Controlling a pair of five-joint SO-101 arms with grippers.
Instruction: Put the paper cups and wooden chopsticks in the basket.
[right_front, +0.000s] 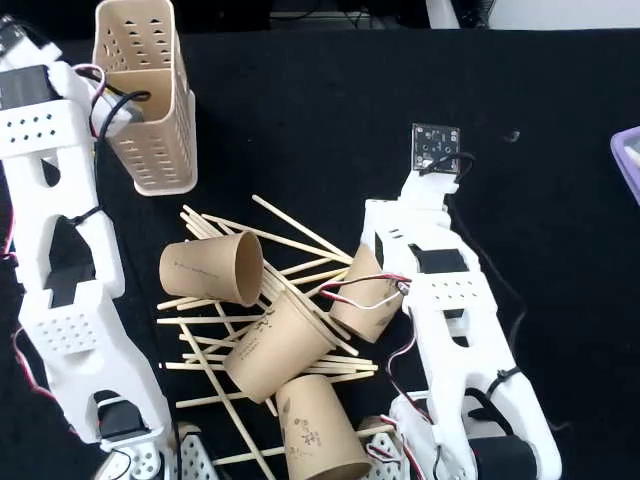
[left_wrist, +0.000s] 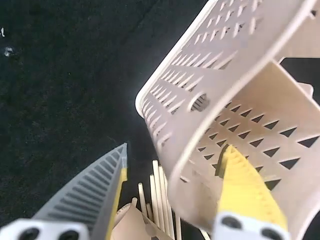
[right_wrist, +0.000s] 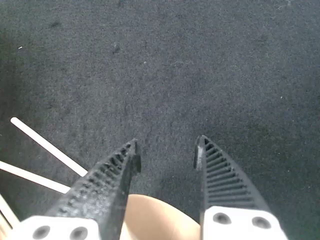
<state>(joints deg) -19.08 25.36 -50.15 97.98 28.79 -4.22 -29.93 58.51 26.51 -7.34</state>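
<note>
Left gripper (left_wrist: 174, 146) open astride basket (left_wrist: 200, 75) wall, table (right_front: 300, 100) far-left corner. Right gripper (right_wrist: 166, 150) open over cup (right_wrist: 150, 220). High view: 4 cups (right_front: 212, 267), chopsticks (right_front: 300, 240) piled.

The basket (right_front: 150, 90) is beige, its walls patterned with rows of small slots and triangles. The paper cups (right_front: 212, 267) are brown with faint dark print. The chopsticks (right_front: 195, 320) are pale wood. The table (right_front: 300, 120) is black. The left gripper (left_wrist: 173, 155) is ribbed grey and yellow, the right gripper (right_wrist: 167, 145) ribbed black. What may be a box (right_front: 628, 165) is lilac.
</note>
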